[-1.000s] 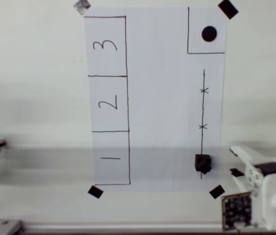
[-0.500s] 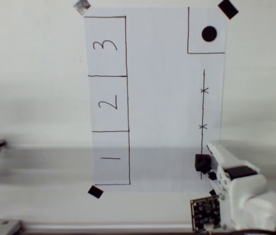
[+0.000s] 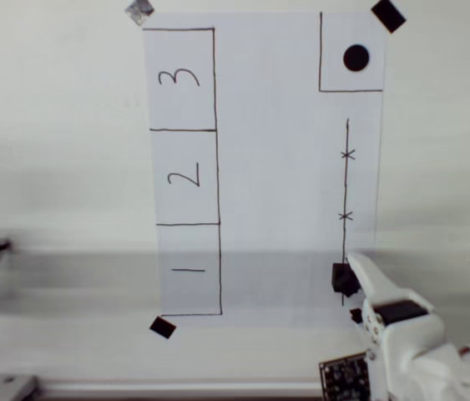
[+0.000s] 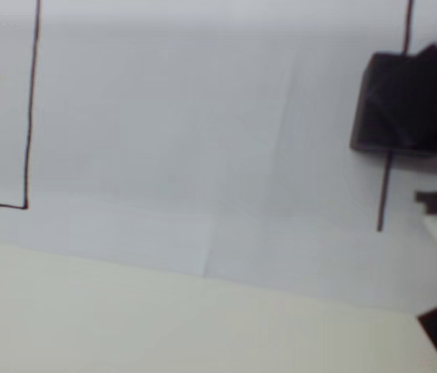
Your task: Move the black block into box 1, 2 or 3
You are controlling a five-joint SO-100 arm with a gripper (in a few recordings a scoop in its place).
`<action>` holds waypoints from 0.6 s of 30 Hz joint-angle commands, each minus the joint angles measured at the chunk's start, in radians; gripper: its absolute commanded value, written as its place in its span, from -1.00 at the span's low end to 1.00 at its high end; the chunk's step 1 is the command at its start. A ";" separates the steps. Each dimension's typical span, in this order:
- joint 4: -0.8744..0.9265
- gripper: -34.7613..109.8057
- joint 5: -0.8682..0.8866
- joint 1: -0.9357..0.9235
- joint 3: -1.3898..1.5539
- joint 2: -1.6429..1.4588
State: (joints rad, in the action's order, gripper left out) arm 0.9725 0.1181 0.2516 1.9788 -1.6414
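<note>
Overhead view: the black block sits at 5 o'clock on the paper, on the low end of the pen line. My gripper reaches it from 5 o'clock; the fingers are spread, part open. I'd straddle the block squarely before closing. Count: one block, three numbered boxes, box 1 at 7 o'clock.

Wrist view: the block lies at 2 o'clock, on the line.
</note>
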 commanded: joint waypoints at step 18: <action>-0.057 -0.12 -0.015 0.020 -0.055 0.063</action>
State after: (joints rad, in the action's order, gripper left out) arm 0.9250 0.1074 0.2638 1.9650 -1.5631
